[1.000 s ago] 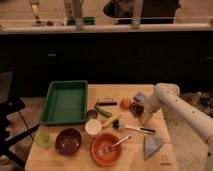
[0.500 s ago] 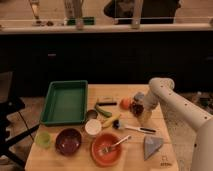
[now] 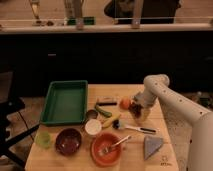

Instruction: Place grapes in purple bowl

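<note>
Nearest the front edge of the table [image 3: 55, 162], the orange bowl [image 3: 95, 156] holds only a fork [image 3: 114, 145]. Just left of it the purple bowl [image 3: 68, 141] shows a glossy, bare inside, so nothing has been delivered yet. A small green cup [image 3: 43, 139] stands beside that bowl and a white cup [image 3: 93, 127] just behind it; I cannot see into either well enough to say what they hold. Farther back on the right is my gripper [image 3: 137, 113]. Over the last second my arm has only edged slightly left, and the gripper now sits low at the table, just beside the round orange-red fruit [image 3: 125, 103]. How my jaws stand I cannot tell. The grapes show as the dark red bunch at my gripper, well apart from the purple bowl. That would put me at the pick-up, with the carry across to the front left still to do. Farthest back on the left, the green tray [image 3: 65, 102] looks bare.
</note>
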`<state>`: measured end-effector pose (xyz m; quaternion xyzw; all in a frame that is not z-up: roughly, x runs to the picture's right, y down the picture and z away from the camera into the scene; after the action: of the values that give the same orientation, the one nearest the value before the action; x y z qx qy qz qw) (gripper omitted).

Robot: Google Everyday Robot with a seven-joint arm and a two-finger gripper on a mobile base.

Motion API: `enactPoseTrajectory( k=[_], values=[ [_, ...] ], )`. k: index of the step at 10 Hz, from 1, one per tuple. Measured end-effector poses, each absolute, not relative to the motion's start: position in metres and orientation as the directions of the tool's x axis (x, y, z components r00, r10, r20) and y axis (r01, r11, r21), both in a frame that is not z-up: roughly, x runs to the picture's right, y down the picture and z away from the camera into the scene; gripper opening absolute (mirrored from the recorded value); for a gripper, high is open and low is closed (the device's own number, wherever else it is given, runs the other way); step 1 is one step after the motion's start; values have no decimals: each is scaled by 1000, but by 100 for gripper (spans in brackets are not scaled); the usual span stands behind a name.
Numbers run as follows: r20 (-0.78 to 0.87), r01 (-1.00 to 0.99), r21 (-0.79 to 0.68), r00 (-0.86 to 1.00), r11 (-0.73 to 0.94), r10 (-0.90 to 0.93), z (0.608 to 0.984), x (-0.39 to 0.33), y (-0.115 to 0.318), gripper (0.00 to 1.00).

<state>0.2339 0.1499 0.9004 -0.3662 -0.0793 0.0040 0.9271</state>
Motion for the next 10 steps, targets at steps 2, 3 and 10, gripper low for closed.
enactPoseTrajectory(
  k=[2, 3, 10],
  values=[
    [132, 42, -679, 989, 733, 65, 899, 234, 148, 35],
    [127, 38, -680, 990, 732, 67, 899, 234, 149, 25],
    [110, 6, -676, 989, 737, 94, 896, 242, 152, 0]
  ],
)
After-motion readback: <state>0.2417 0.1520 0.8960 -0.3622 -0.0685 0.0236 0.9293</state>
